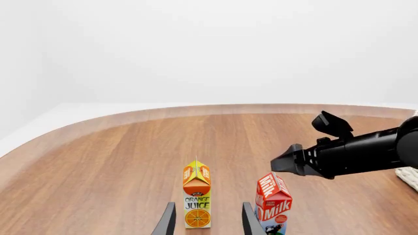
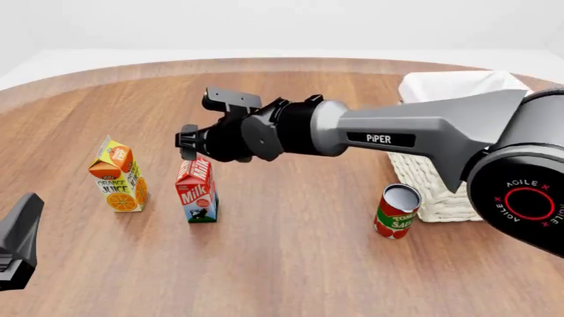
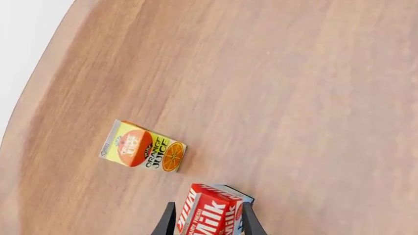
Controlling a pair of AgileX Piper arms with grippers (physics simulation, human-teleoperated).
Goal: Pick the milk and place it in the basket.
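Above the milk [image 2: 197, 190], standing upright left of centre, the right gripper [image 2: 189, 140] is hovering, jaws spread and astride the carton top; grasping and carrying to the basket [image 2: 421, 178], far right, remain.

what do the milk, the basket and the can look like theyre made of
Milk carton: looks like printed paperboard, with a folded gable top and matte faces. Basket: seems woven wicker, with a cream weave texture and a white cloth liner. Tomato-sauce can: probably metal, with a pale rim and a paper-like label.

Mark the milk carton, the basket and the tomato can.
milk carton [image 2: 195, 191], front view, red front face.
basket [image 2: 417, 177], front view, woven side wall.
tomato can [image 2: 395, 214], front view, label.
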